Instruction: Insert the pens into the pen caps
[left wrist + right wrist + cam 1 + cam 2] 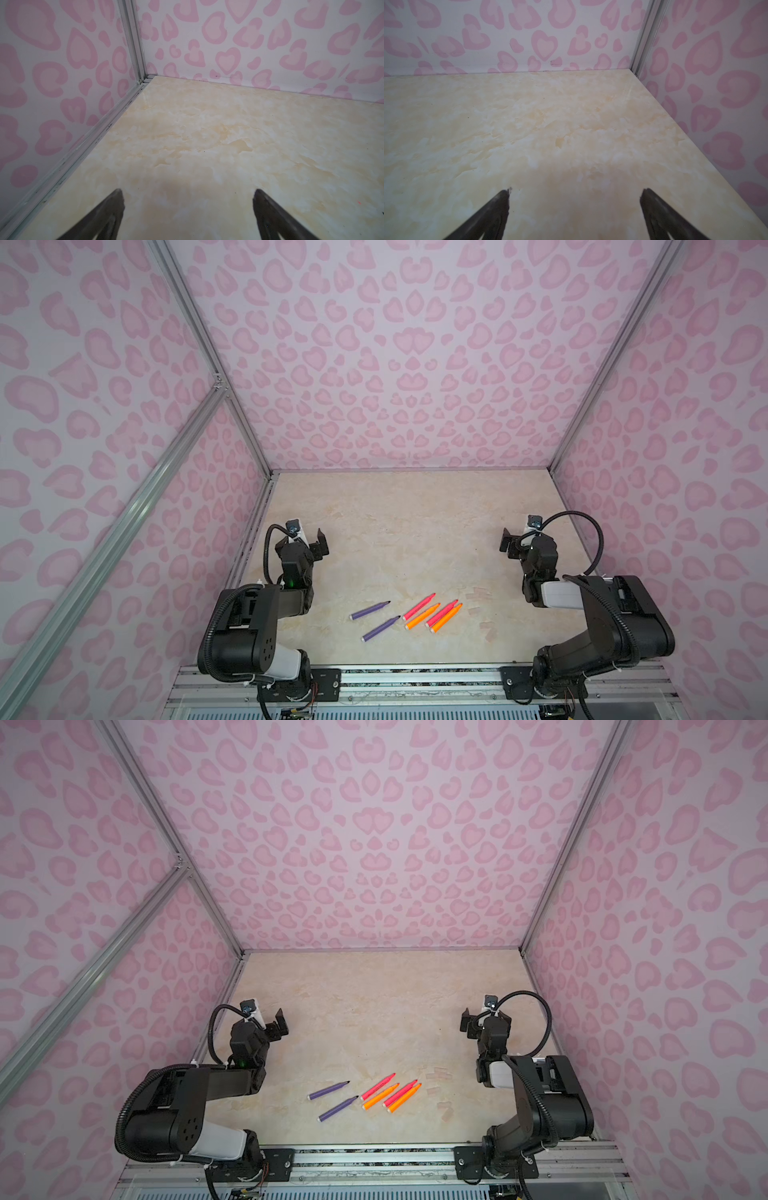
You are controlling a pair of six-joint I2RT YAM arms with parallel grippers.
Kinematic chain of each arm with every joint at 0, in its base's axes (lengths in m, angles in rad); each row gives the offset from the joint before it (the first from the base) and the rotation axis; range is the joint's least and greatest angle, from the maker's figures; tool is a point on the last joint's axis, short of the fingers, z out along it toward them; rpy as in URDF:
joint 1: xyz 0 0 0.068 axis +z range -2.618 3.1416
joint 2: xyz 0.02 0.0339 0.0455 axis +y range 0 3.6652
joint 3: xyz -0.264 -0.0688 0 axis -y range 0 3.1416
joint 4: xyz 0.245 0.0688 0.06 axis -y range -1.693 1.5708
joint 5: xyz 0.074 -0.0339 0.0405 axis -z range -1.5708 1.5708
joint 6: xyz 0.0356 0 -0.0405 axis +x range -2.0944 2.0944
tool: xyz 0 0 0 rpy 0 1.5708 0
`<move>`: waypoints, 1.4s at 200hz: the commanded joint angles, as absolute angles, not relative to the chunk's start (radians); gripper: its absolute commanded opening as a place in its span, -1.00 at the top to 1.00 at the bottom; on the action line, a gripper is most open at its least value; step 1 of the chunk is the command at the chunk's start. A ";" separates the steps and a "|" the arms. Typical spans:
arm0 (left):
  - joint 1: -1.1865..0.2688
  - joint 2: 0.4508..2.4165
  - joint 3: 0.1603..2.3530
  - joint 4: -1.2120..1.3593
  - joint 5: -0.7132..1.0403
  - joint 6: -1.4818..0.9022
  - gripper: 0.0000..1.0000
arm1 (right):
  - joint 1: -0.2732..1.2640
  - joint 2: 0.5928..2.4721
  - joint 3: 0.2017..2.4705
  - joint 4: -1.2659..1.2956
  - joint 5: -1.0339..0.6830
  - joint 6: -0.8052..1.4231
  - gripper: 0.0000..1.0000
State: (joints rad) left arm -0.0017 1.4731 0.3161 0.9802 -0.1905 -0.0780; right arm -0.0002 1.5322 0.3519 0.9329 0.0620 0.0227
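Black parallel left gripper (188, 193) and black parallel right gripper (576, 192) are both spread wide and holding nothing, over bare beige marbled tabletop (395, 522), pointing at the pink heart-print back wall (395, 364). Six slim pointed-tip marker pens (419, 606) (two purple, two pink-red, two orange) lie flat behind both grippers, between the arm bases and well apart from either. Faint clear plastic tube caps (478, 594) lie just beside the pens on the right gripper's side, too faint to count
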 commanded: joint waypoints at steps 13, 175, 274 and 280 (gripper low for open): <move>-0.002 1.473 0.322 0.997 -0.189 -0.071 -0.96 | 0.001 1.536 0.353 0.941 0.065 0.018 -0.99; -0.005 1.472 0.319 1.002 -0.192 -0.069 -0.96 | 0.004 1.534 0.350 0.945 0.067 0.015 -0.98; -0.073 1.048 0.425 0.433 -0.158 -0.207 -0.96 | 0.099 1.247 0.566 0.307 0.273 0.361 -0.99; -0.072 1.027 0.448 0.379 -0.113 -0.206 -0.96 | 0.082 1.248 0.598 0.241 0.239 0.460 -0.98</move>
